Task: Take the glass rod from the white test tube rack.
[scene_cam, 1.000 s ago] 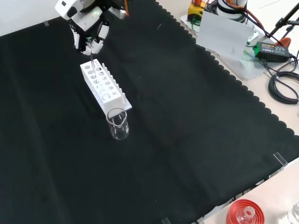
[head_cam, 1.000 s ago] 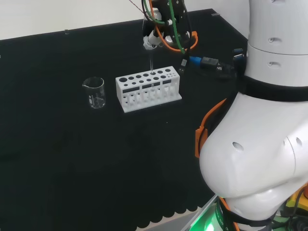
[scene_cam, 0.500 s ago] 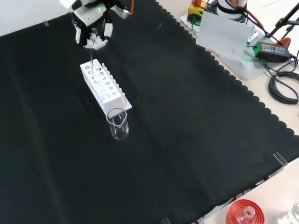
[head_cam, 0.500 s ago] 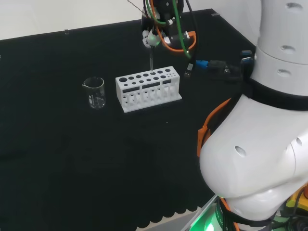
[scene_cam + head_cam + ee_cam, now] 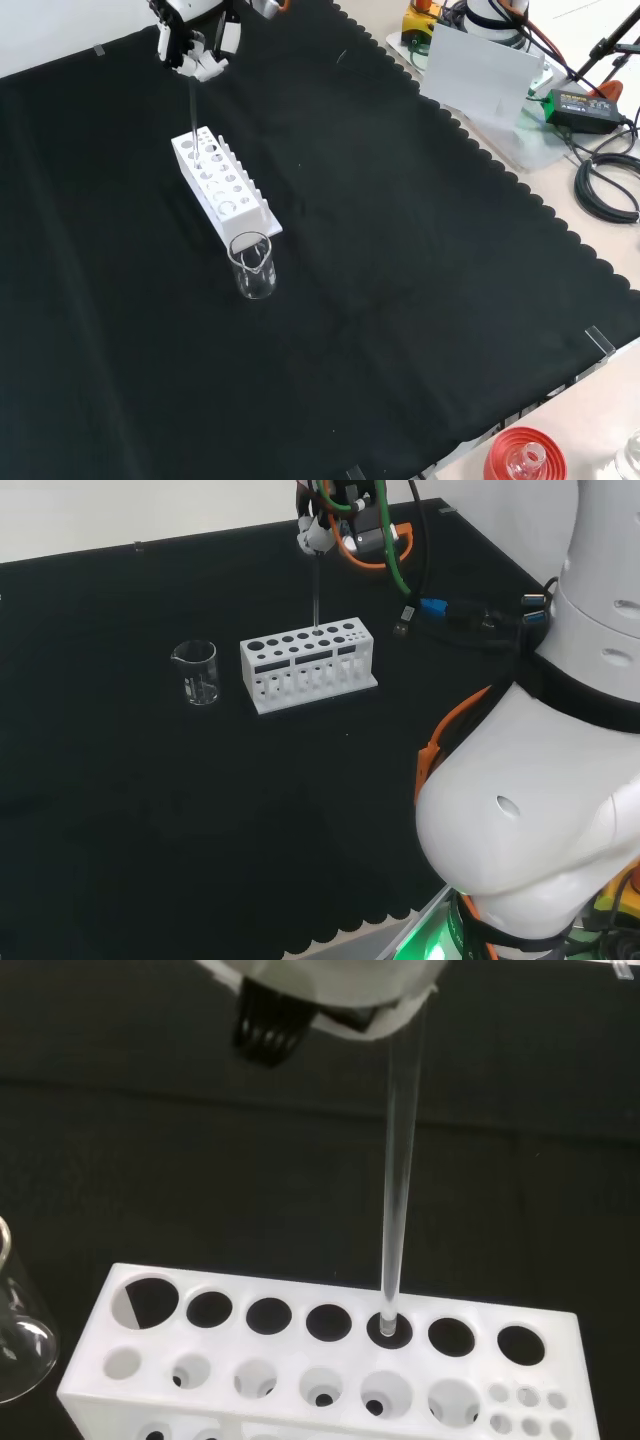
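Hand (image 5: pixel 190 45) pinches the slender clear glass rod (image 5: pixel 400 1175) upright, its tip at a round hole of the white rack (image 5: pixel 308 665). Clear beaker (image 5: pixel 197 672) stands beside it on black cloth worktop (image 5: pixel 400 260).

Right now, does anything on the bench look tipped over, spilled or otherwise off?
Nothing stands out. The white test tube rack sits flat on the black cloth, the beaker is upright beside it, and the glass rod hangs straight from the hand, its tip at a rack hole.

arm (image 5: pixel 560 810): glossy white rounded links, black joint bands | cables: orange, green, black w/ blue plug | hand (image 5: pixel 318 528): black/white
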